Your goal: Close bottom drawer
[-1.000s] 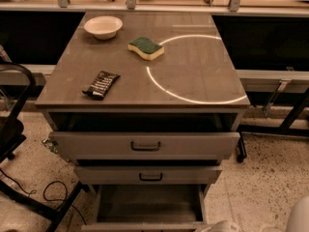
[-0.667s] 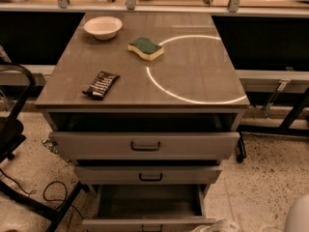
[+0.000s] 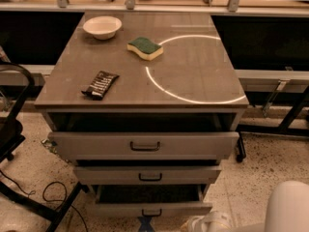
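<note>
The grey cabinet (image 3: 145, 88) has all three drawers pulled out. The bottom drawer (image 3: 120, 209) is the lowest and narrowest, with a small dark handle (image 3: 151, 212) and a dark inside (image 3: 149, 193). It stands partly open, its front a little ahead of the middle drawer (image 3: 106, 175). The top drawer (image 3: 87, 146) sticks out furthest. A blue thing shows at the bottom edge, right below the bottom drawer's handle. White arm parts (image 3: 288, 208) are at the lower right.
On the cabinet top lie a white bowl (image 3: 102, 26), a green and yellow sponge (image 3: 145, 48) and a dark snack bar (image 3: 100, 84). A black chair (image 3: 12, 129) and cables (image 3: 53, 192) are on the floor to the left. Black frame legs (image 3: 289, 120) stand to the right.
The bottom drawer has slid inward. Its front was beyond the bottom edge one second ago and now shows in full with less of the inside exposed. A blue thing below the drawer has come into view.
</note>
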`<state>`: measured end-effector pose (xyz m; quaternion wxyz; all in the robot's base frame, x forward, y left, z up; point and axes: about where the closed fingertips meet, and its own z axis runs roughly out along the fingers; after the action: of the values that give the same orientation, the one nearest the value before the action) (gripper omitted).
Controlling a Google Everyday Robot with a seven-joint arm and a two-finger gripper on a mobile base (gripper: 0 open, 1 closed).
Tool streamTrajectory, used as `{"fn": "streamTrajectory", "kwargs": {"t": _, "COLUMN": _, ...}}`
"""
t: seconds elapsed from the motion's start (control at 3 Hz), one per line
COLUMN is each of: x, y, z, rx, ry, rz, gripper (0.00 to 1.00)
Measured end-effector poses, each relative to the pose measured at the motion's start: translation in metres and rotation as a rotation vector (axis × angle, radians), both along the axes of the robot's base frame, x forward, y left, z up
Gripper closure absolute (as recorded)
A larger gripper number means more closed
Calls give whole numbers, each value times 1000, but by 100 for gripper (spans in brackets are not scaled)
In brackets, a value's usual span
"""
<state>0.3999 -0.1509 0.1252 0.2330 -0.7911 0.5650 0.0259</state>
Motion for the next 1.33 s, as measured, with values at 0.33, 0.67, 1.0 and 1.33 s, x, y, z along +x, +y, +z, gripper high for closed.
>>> {"fn": "streamTrajectory", "kwargs": {"t": 0.33, "x": 37, "y": 32, "z": 2, "rx": 16, "ry": -38, "rz": 74, "gripper": 100}}
{"fn": "streamTrajectory", "kwargs": {"t": 0.67, "x": 78, "y": 67, "z": 5, "rx": 35, "ry": -82, "rz": 158, "gripper": 100}}
{"fn": "streamTrajectory", "kwargs": {"t": 1.0, "x": 94, "y": 81, "z": 7, "rx": 45, "ry": -102, "rz": 196, "gripper": 100}}
{"fn": "streamTrajectory", "kwargs": {"t": 1.33, "x": 95, "y": 83, "z": 7, "rx": 46, "ry": -104, "rz": 204, "gripper": 100}}
